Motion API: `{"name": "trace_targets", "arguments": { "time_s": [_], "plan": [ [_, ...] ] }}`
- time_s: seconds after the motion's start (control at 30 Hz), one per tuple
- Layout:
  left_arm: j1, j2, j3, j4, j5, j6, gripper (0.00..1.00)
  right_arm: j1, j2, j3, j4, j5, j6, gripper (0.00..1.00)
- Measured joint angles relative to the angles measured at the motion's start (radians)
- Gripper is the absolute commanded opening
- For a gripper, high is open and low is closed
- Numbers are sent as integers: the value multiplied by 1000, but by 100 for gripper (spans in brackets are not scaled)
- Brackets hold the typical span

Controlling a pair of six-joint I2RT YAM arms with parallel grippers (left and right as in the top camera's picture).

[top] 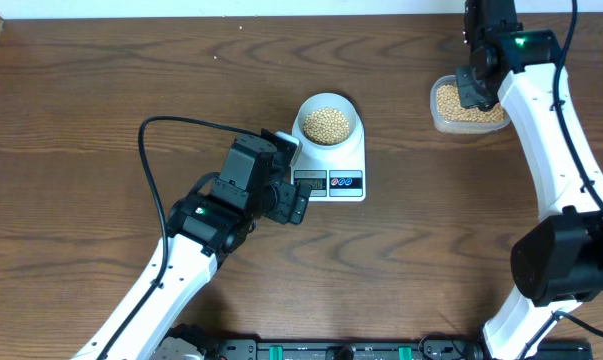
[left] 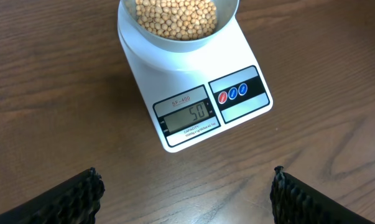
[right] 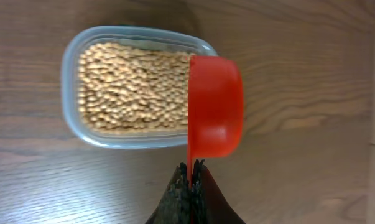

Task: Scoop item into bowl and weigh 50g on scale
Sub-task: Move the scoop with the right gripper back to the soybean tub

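On the scale (left: 187, 87), bowl (left: 193, 42) holds beans (left: 175, 15); display (left: 187, 114) reads 50. Left gripper (left: 186, 190) hovers before the scale, fingers wide, empty. Right gripper (right: 192, 183) pinches red scoop (right: 215, 106) by its handle, head overlapping the tub (right: 72, 81) end.

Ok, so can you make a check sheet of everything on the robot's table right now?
Surface: brown wooden table.
Job's things: beans fill the bowl, which sits on the scale; its display reads 50. More beans lie in a clear tub.
Clutter: nothing seen.
Grippers: left gripper open and empty, in front of the scale; right gripper shut on the red scoop, over the tub's end.
Cables: black cable loops over the table.
Surroundings: pale wall along the far edge.
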Motion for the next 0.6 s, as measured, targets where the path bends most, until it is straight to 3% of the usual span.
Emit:
{"name": "trace_targets", "arguments": {
  "time_s": [0.2,0.6],
  "plan": [
    [0,0,0,0,0,0,88,-3,0,0,7,7,23,1],
    [0,0,0,0,0,0,88,-3,-8,0,24,-190,35,1]
  ]
}}
